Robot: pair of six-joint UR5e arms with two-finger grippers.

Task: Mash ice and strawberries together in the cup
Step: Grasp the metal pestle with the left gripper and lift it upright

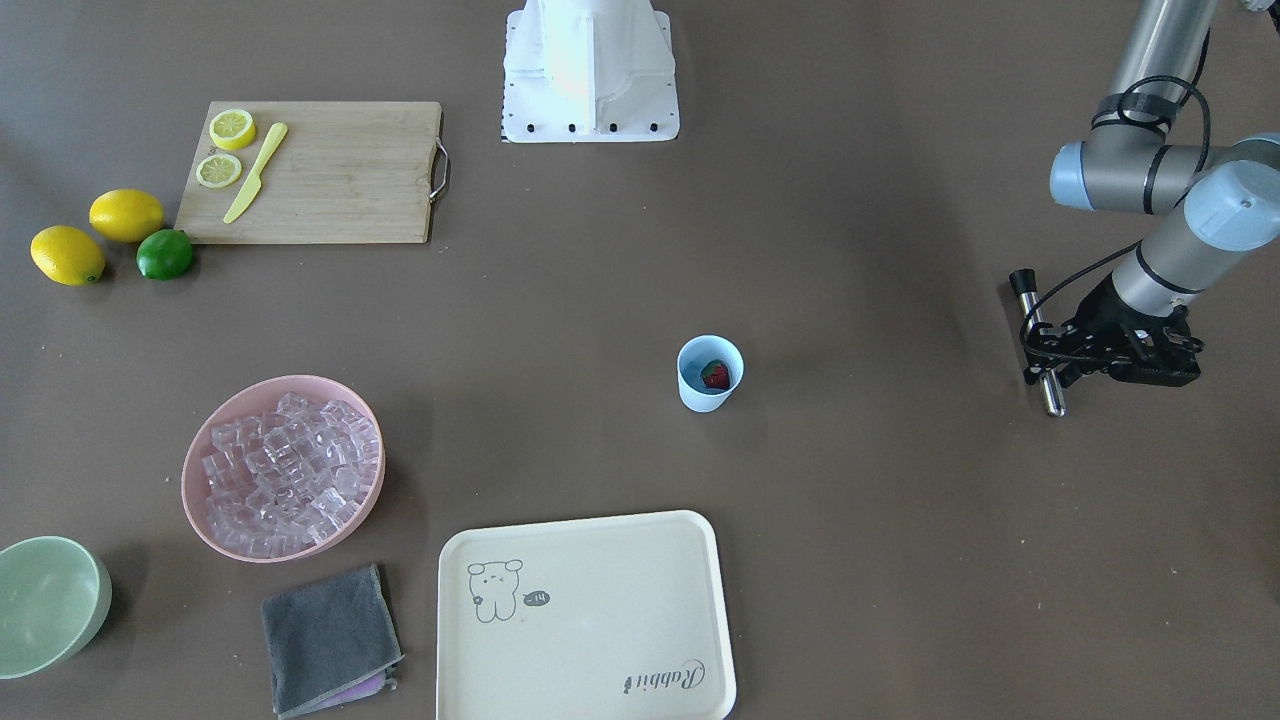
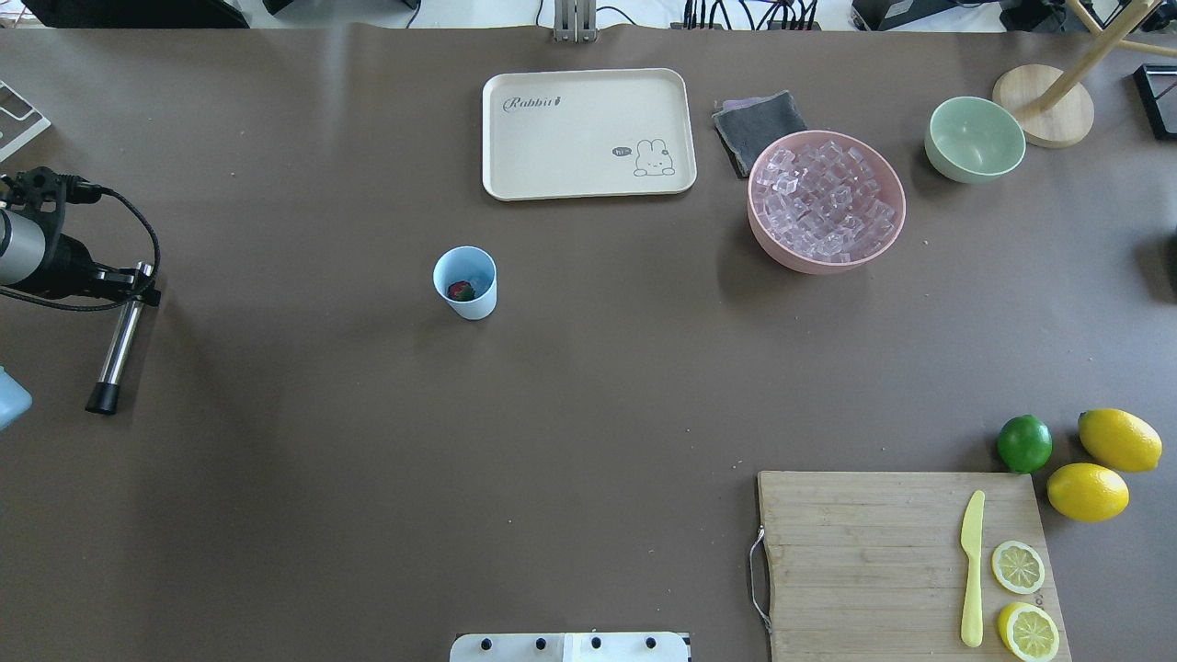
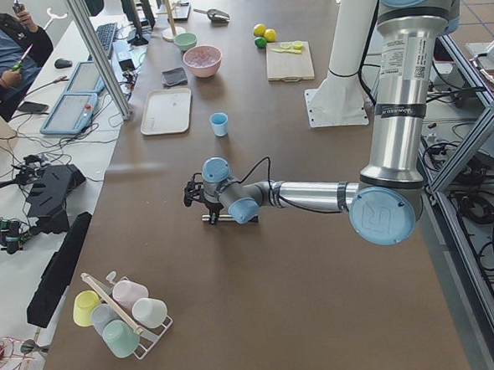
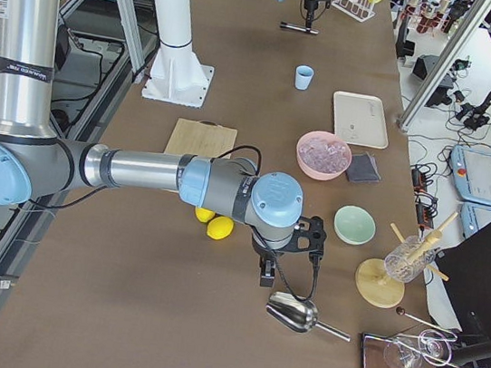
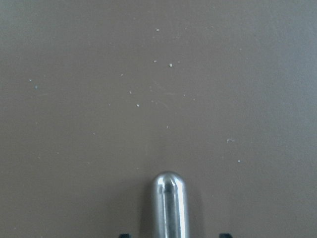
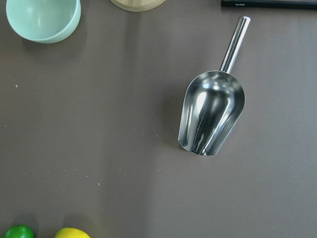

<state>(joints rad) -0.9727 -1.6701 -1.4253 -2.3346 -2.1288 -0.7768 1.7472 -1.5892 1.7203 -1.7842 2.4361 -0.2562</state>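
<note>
The light blue cup [image 1: 710, 385] [image 2: 469, 299] stands upright mid-table with one small red strawberry [image 1: 715, 375] [image 2: 461, 291] inside. The ice [image 1: 285, 470] [image 2: 825, 198] is heaped in a pink bowl [image 1: 196, 500] [image 2: 800, 261], well away from the cup. My left gripper [image 1: 1045, 362] [image 2: 133, 292] is low at the table's left end. It is open, with its fingers either side of a steel muddler [image 2: 118, 345] [image 5: 169, 203] that has a black tip. My right gripper [image 4: 267, 274] hangs above a steel scoop [image 4: 296, 315] [image 6: 212, 116]; I cannot tell whether it is open or shut.
A cream tray [image 2: 515, 175], a grey cloth [image 2: 759, 124] and a pale green bowl [image 2: 975, 138] sit along the far side. A cutting board [image 2: 874, 552] holds a yellow knife and lemon halves, with lemons and a lime [image 2: 1024, 443] beside it. A person sits past the table's far edge.
</note>
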